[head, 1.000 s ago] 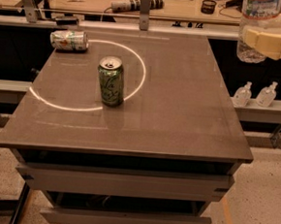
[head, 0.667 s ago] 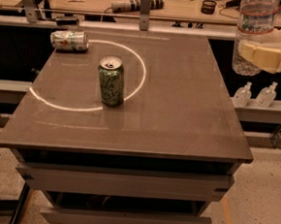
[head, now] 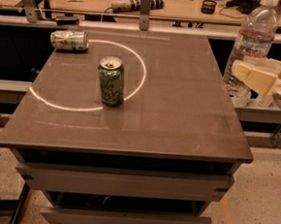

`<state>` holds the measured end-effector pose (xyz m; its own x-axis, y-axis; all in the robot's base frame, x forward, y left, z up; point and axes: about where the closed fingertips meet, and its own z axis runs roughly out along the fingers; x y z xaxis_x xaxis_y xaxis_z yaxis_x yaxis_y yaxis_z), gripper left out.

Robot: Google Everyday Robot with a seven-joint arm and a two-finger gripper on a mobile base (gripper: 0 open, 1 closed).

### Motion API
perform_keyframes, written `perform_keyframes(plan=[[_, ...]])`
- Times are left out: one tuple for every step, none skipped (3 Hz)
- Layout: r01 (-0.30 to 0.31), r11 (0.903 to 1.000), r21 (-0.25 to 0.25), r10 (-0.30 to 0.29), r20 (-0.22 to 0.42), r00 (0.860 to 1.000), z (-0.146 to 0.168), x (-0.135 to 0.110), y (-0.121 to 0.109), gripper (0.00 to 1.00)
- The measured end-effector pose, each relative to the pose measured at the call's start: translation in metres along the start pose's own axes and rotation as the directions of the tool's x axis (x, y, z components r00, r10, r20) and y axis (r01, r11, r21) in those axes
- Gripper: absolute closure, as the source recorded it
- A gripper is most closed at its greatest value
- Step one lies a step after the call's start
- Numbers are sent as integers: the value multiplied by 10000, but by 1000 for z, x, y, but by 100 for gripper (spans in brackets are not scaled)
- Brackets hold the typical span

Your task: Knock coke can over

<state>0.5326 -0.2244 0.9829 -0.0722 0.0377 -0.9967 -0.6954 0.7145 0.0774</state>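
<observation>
Gripper (head: 241,73) right of table (head: 179,117), jaws gripping bottle (head: 256,35); we sweep left, hit upright can (head: 111,81) high, miss fallen can (head: 69,40).

I see a dark brown smooth desk (head: 179,117). A green metal drink can (head: 111,81) stands upright on it, on the line of a thin white ring (head: 142,75). A silvery drink can (head: 69,40) lies on its side at the far left corner. The tool (head: 257,77) hangs beside the right edge, closed around a clear plastic bottle (head: 253,40).
</observation>
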Motion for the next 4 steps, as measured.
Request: perform_keyframes(plan=[[-361,9992,-187,360,-30,9993,-8,20,9,100],[-314,9988,-369,320,145,9994,-13,44,12,100],[41,9988,-481,-18,467,9989,-14,63,8,100],[454,9968,-655,-388,977,9945,-11,67,11,100]])
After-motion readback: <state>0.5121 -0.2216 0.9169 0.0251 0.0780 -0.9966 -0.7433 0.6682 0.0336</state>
